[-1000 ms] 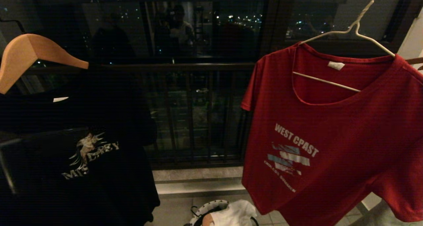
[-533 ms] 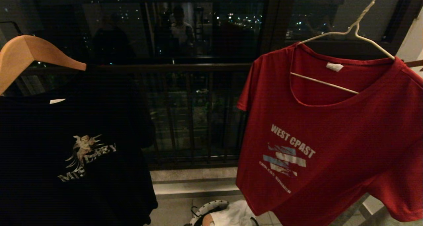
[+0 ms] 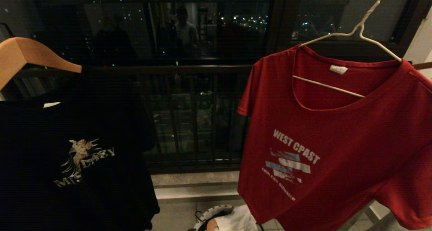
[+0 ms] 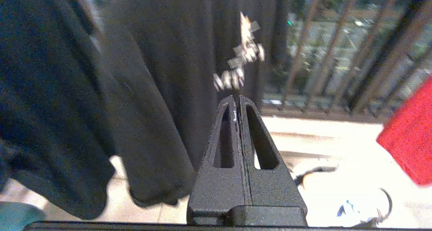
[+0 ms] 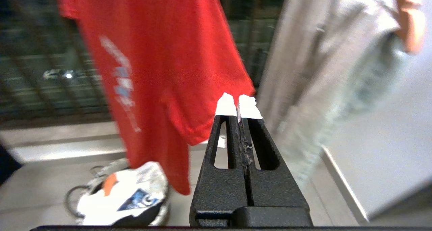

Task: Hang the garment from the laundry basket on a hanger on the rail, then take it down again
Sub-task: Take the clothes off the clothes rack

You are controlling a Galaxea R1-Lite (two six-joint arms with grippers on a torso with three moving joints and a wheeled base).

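— Is the red shirt up yet?

— Yes. The garment (image 3: 337, 150) hangs on the hanger (image 3: 351, 38), the thin white wire one. The wire goes through the neck hole and under both shoulders. The hook goes up out of the head view, so I cannot see the rail itself

— So the first half is done?

— It looks that way to me. The taking down part is left, I think

— Where are the robot's hands?

— Not in the head view. The left gripper (image 4: 236, 99) has its fingers pressed together with nothing in them, low down by the black T-shirt (image 3: 74, 156). The right gripper (image 5: 239, 104) has its fingers together too, empty, just near the red shirt's sleeve hem and not touching it

— And the basket?

— The laundry basket (image 3: 211, 212) sits on the floor under the shirts, with a white T-shirt (image 3: 236, 221) in it

— What comes next?

— My guess is a hand must reach up and lift the hanger off, then pull the shirt free
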